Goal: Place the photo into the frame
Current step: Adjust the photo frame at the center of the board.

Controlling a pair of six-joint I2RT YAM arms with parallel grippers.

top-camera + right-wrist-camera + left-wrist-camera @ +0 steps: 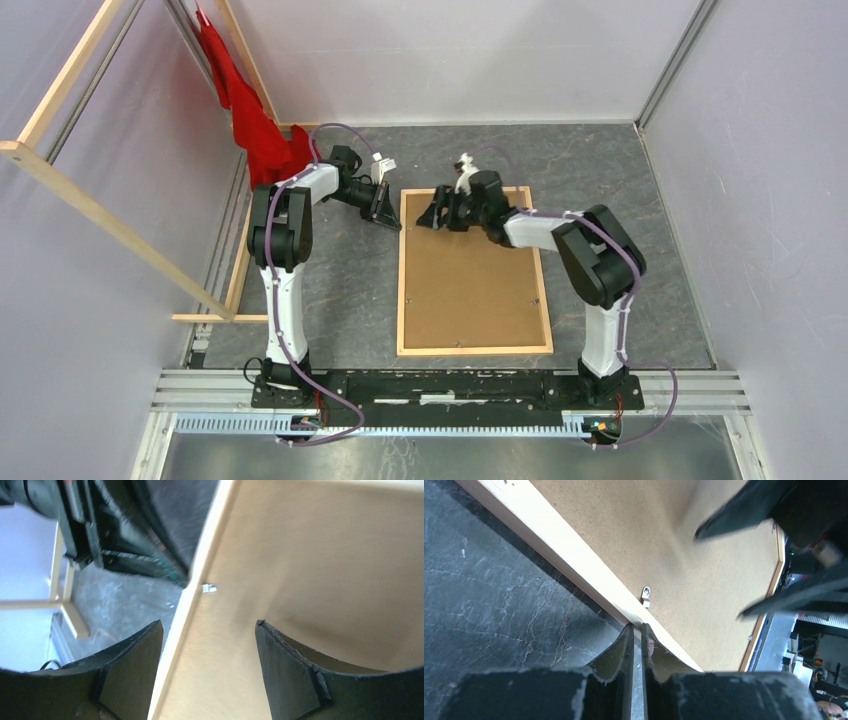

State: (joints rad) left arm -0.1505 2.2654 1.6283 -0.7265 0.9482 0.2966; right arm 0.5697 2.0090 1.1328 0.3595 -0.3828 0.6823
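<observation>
Frame [401, 270] face down on dark table [340, 290], both grippers at its far-left corner.
Brown backing panel [470, 280] sits inside the frame, which lies flat between the two arms. Left gripper [636, 627] has fingers together with nothing seen between them, tips at the frame's left rail just near of a small metal clip [646, 596]. Right gripper [209, 625] hangs over the far-left part of the panel, fingers wide apart and empty. Red cloth [250, 110] hangs far left.

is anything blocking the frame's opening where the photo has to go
Yes: the brown backing panel lies in the frame, filling its opening, with a small metal tab on the rail reaching over its edge. The photo is not in view.
</observation>
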